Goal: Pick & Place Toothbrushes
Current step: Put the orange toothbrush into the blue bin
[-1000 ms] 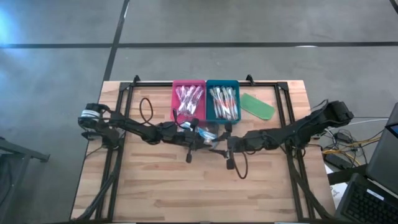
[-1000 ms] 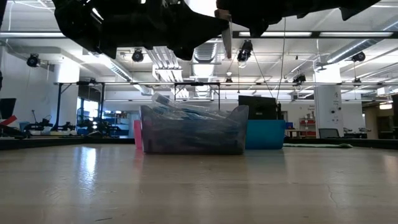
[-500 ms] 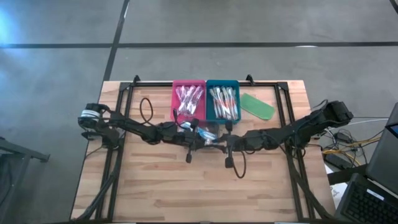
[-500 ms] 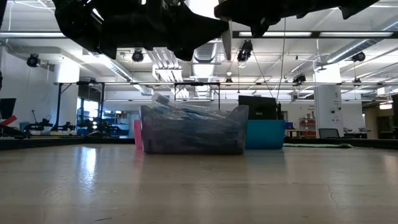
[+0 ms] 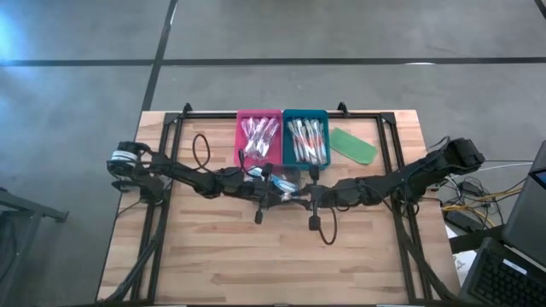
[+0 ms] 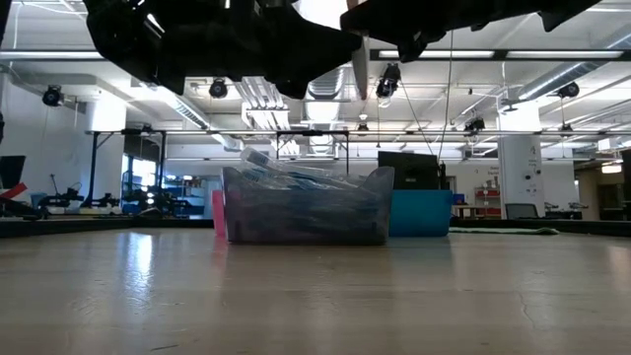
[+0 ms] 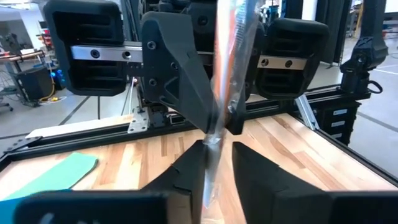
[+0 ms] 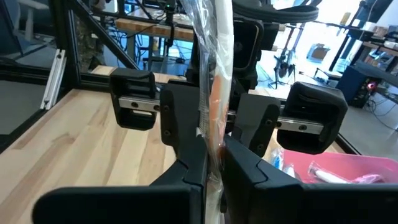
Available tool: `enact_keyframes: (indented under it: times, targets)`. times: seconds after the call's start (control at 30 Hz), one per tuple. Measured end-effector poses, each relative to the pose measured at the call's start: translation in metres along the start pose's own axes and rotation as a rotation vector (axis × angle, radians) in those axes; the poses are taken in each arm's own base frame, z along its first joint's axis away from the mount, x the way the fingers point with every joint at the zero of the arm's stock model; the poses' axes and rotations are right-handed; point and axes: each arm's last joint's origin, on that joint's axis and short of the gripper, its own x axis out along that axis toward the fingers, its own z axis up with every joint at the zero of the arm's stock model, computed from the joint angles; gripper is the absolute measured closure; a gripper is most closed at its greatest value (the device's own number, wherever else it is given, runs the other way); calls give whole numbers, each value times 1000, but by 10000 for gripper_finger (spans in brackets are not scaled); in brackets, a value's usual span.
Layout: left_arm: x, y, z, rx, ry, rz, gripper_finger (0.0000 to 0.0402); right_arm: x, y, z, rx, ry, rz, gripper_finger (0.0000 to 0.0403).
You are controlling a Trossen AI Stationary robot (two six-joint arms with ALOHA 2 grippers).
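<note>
A toothbrush (image 8: 214, 56) in a clear wrapper, whitish with an orange accent, stands upright in the air over the table's middle between my two grippers. My right gripper (image 8: 213, 155) is shut on it, reaching in level from the right. My left gripper (image 7: 217, 149) faces it from the left. Its fingers are open and stand on either side of the toothbrush (image 7: 227, 56). In the low view the toothbrush's lower end (image 6: 361, 69) hangs below both grippers. More toothbrushes lie in the pink tray (image 5: 258, 136) and the blue tray (image 5: 305, 139). My right gripper pinches the wrapped toothbrush part way along its length (image 8: 215, 134) between its two fingers. The fingers come level from the table's right side and lie across it. The toothbrush stands upright, lifted clear of the table.
A clear bin (image 6: 306, 207) with wrapped toothbrushes stands on the table under the grippers, in front of the two trays. A flat green piece (image 5: 353, 145) lies right of the blue tray. A black frame (image 5: 171, 128) borders the wooden table.
In the high view my right gripper's fingers have drawn together on the toothbrush. Both arms have kept their places, and the toothbrush stays upright between them.
</note>
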Motion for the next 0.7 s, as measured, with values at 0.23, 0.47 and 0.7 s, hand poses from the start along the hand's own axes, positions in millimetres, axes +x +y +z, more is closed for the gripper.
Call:
enact_keyframes:
  times: [0.23, 0.47, 0.7]
  targets:
    - [0, -3, -2, 20, 28, -19, 239, 0, 0, -1, 6, 6, 0, 380]
    - [-24, 1, 19, 123, 217, 65, 190, -3, -3, 2, 95, 4, -74, 380]
    - [-67, 4, 49, 122, 375, 201, 188, -8, -29, 18, 178, 56, -317, 380]
